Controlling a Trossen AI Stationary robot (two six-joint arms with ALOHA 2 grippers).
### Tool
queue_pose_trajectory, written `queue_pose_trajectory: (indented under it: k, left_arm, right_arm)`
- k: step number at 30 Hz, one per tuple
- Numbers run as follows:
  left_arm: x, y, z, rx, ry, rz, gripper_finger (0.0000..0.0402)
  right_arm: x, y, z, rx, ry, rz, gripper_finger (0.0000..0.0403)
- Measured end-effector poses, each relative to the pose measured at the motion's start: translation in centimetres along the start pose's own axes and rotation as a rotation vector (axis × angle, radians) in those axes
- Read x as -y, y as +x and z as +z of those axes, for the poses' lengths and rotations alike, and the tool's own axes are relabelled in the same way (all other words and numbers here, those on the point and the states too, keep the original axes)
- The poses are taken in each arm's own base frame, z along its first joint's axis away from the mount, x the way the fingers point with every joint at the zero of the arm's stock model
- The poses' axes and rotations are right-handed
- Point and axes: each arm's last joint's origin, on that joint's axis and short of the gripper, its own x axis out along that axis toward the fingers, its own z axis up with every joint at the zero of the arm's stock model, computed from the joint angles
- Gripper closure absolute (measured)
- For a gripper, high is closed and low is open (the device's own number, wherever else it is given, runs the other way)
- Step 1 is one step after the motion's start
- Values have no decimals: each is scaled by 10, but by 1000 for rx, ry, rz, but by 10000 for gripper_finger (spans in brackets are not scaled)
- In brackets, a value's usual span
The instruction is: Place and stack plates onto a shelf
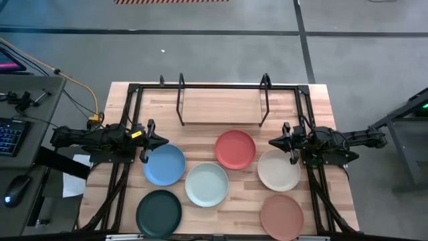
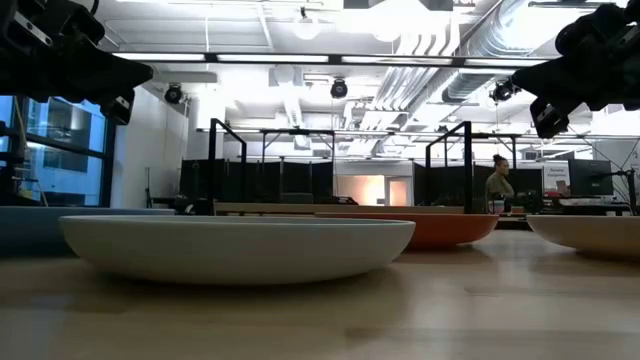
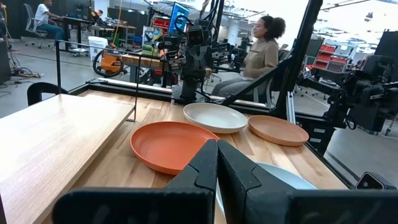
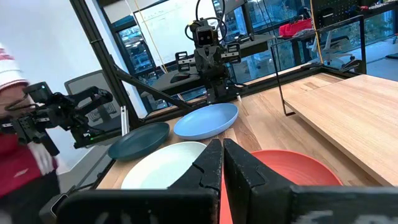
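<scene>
Six plates lie flat on the tabletop in the high view: blue (image 1: 164, 164), coral red (image 1: 235, 148), pale mint (image 1: 206, 184), cream (image 1: 279, 169), dark green (image 1: 159, 213) and terracotta pink (image 1: 281, 215). The shelf (image 1: 222, 106), a light-wood board between black upright loops, stands at the far side with nothing on it. My left gripper (image 1: 155, 140) hangs shut above the blue plate's far left rim, pointing toward the table's right. My right gripper (image 1: 276, 141) hangs shut above the cream plate's far rim, pointing left. In the low view both grippers are high in the top corners.
A black frame (image 1: 134, 90) runs round the table's far edge and down both sides. Bare wood shows between the shelf and the plates. A desk with a keyboard (image 1: 10, 134) stands off the table's left. A seated person (image 3: 261, 50) is in the room behind.
</scene>
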Motion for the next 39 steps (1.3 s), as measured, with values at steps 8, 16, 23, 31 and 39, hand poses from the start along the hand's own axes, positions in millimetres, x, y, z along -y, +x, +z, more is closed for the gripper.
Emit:
queue_pose_trajectory:
  k: [8, 16, 23, 31, 39]
  left_arm:
    - [0, 0, 0, 1, 0, 0, 401]
    - [0, 0, 0, 0, 0, 0, 402]
    - [0, 0, 0, 1, 0, 0, 401]
    - [0, 0, 0, 0, 0, 0, 401]
    - [0, 0, 0, 0, 0, 0, 402]
  right_arm:
    - [0, 0, 0, 1, 0, 1, 402]
    - [0, 0, 0, 0, 0, 0, 402]
    - [0, 0, 0, 1, 0, 0, 402]
    - [-4, -2, 17, 181, 296, 47, 402]
    - [1, -8, 36, 534, 727, -116, 402]
